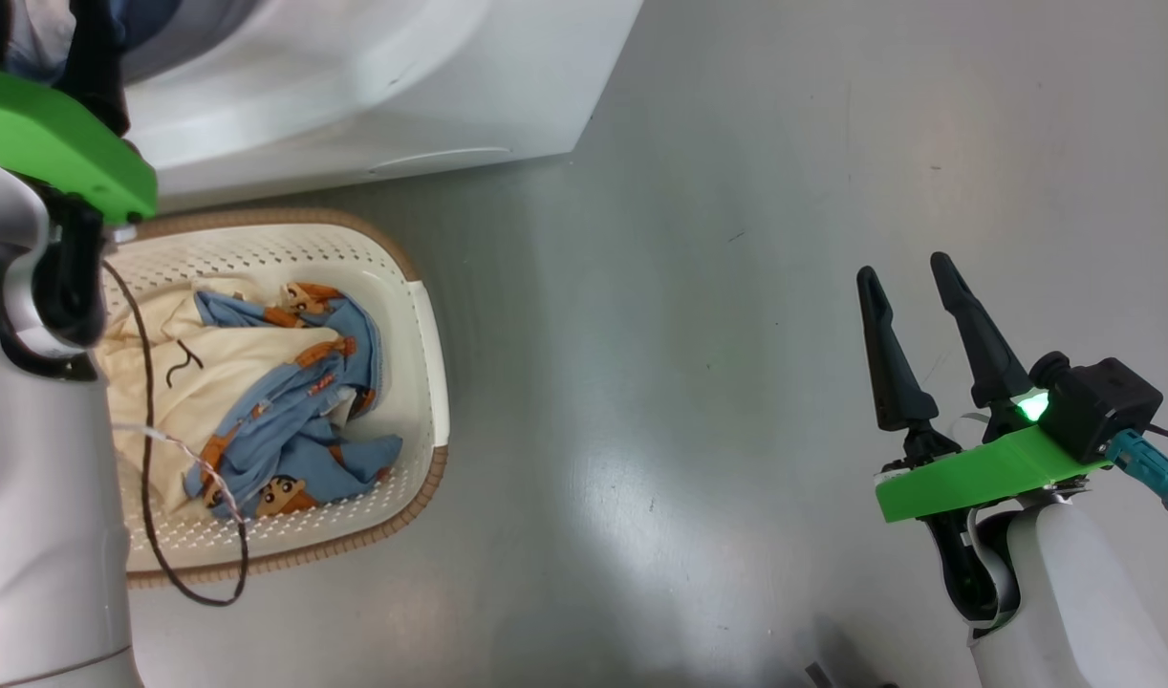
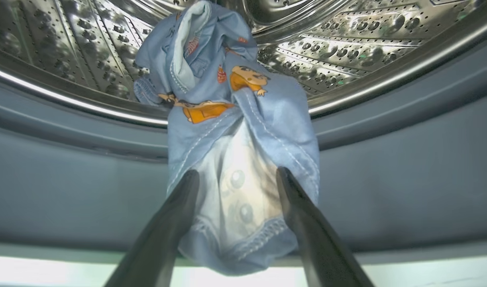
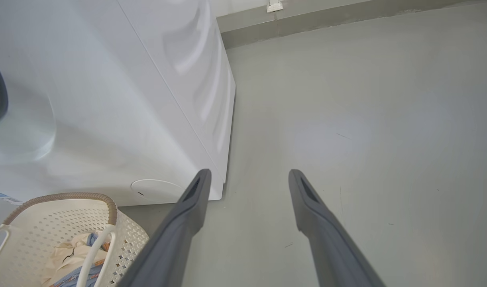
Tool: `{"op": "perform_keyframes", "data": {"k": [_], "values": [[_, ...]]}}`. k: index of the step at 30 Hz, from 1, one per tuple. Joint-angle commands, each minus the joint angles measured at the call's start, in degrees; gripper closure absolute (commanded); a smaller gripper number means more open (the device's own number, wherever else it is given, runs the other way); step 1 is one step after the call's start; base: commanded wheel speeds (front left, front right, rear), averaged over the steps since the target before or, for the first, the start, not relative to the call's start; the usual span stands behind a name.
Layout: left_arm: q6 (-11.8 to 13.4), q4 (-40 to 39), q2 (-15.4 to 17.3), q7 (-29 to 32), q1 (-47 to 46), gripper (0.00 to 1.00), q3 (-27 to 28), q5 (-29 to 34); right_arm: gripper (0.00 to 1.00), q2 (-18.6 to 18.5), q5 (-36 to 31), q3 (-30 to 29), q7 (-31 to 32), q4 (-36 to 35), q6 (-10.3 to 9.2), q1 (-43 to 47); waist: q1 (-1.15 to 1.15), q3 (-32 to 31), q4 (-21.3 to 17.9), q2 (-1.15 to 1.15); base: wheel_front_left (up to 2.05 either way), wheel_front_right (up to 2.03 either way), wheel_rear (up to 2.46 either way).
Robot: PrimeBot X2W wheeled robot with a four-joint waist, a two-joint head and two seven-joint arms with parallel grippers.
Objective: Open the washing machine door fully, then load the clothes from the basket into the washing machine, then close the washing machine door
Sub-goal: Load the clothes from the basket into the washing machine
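Left gripper point(image 2: 237, 172) reads fully spread on my feed. A light blue garment point(image 2: 227, 99) with orange prints lies between its fingers, draped over the grey rubber ring point(image 2: 68, 179) into the steel drum point(image 2: 347, 44). More clothes point(image 1: 278, 382) sit in the basket point(image 1: 421, 315), just before the washing machine point(image 1: 355, 86). Right gripper point(image 1: 902, 266) hangs wide open, empty, above the floor point(image 1: 689, 382).

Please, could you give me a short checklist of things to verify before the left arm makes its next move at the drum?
1. Left gripper open: ok, jaws apart.
2. Blue garment fully inside drum: not ok, its end hangs over the grey rubber ring.
3. Right gripper free: ok, open above the floor.
4. Basket emptied: not ok, clothes lie in it.
5. Dark cable clear of the basket: cannot tell.
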Motion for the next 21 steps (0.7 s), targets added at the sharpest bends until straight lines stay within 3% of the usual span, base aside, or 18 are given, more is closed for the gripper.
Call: {"op": "perform_keyframes", "data": {"k": [1,2,3,4,5,11,16,21], "values": [[0.53,-0.62,1.74,1.13,-0.35,0.0,1.44,-0.62,0.0,0.09,-0.27,1.09,-0.27,-1.29,0.09,1.96,0.0,0.06,0.05,0.0,0.0,0.0,0.0],[0.65,-0.4,1.57,1.29,-0.38,0.12,1.54,-0.92,0.0,0.07,-0.28,1.09,-0.27,-1.28,0.09,1.96,0.0,0.1,0.06,0.0,0.0,0.0,0.0],[0.78,-0.15,1.34,1.41,-0.38,0.36,1.68,-1.28,0.0,0.07,-0.28,1.1,-0.27,-1.26,0.09,1.95,0.0,0.11,0.07,0.0,0.0,0.0,0.0],[0.81,0.09,1.3,1.41,-0.36,0.85,1.63,-1.35,0.0,0.06,-0.27,1.12,-0.27,-1.25,0.09,1.94,0.0,0.14,0.08,0.0,0.0,0.0,0.0],[0.8,0.41,1.19,1.39,-0.35,1.0,1.63,-1.55,0.0,0.06,-0.27,1.14,-0.27,-1.24,0.09,1.9,0.0,0.18,0.08,0.0,0.0,0.0,0.0],[0.74,2.13,1.92,-1.75,-1.04,1.0,1.28,-0.44,0.0,0.1,-0.16,1.32,-0.27,-1.28,0.09,1.56,0.0,0.46,-0.11,0.0,0.0,0.0,0.0],[1.59,2.55,3.03,-11.5,-3.09,1.0,0.41,3.46,0.0,0.09,-0.09,1.09,-0.27,-1.44,0.09,1.48,0.0,0.89,-0.3,0.0,0.0,0.0,0.0],[0.87,4.43,3.45,-19.31,-5.86,1.0,-0.38,4.91,0.0,0.16,-0.09,1.16,-0.27,-1.57,0.09,1.54,0.0,1.13,-0.53,0.0,0.0,0.0,0.0]]}}
